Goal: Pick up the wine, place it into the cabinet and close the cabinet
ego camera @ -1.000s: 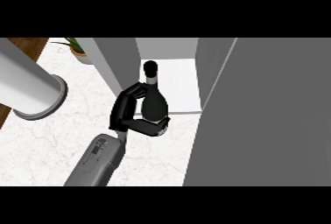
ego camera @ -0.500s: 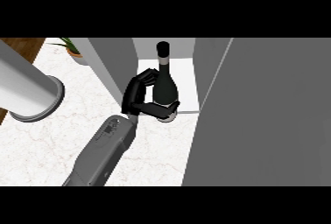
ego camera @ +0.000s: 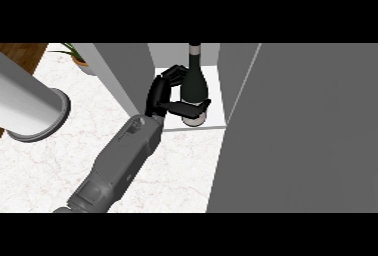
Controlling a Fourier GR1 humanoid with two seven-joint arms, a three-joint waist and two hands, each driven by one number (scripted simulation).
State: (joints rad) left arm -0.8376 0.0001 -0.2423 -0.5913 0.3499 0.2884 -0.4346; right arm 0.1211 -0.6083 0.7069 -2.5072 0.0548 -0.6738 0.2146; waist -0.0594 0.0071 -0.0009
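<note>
1. The cabinet point(ego camera: 214, 65) stands open on the white marbled surface point(ego camera: 44, 165); its big grey door point(ego camera: 303, 130) swings out toward the viewer and fills the right side of the view, so the closing step is not done
2. A pale cylinder point(ego camera: 29, 105) leans in at the left, and a small potted plant point(ego camera: 77, 57) sits at the far left corner; neither plays a part in the job
3. One grey forearm point(ego camera: 118, 165) reaches up from the lower edge into the opening; I judge it the left arm, though only one arm shows
4. The wine point(ego camera: 195, 82) is already lifted and sits over the cabinet's white shelf point(ego camera: 214, 122), neck pointing up, base down. Whether it rests on the shelf or hangs just above it I cannot tell
5. The robot hand point(ego camera: 164, 95) is grasping the wine: fingers curl round the upper body, thumb round the base
6. Left to do, by my reading: let go, withdraw, swing the door closed
</note>
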